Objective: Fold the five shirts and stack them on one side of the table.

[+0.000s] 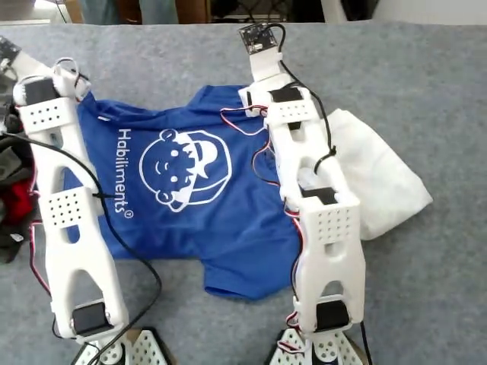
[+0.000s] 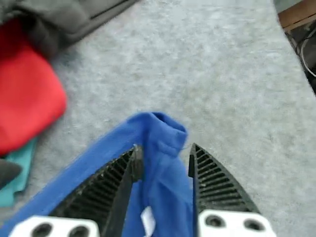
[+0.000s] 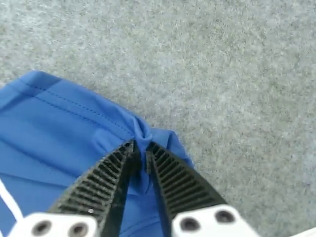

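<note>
A blue shirt (image 1: 190,213) with a white cartoon face print lies spread flat on the grey table (image 1: 418,84), between the two arms. In the left wrist view my left gripper (image 2: 165,150) has a bunched edge of the blue shirt (image 2: 158,133) between its fingers and is still open around it at the shirt's far left corner. Seen from the right wrist, my right gripper (image 3: 140,145) is pinched tight on a hemmed corner of the blue shirt (image 3: 74,128), at the far edge near the table's middle.
A white shirt (image 1: 380,182) lies crumpled to the right of the right arm. At the table's left edge sits a pile with a red shirt (image 2: 24,98), a dark grey one (image 2: 59,19) and a teal one (image 2: 15,182). Bare grey table stretches along the far side.
</note>
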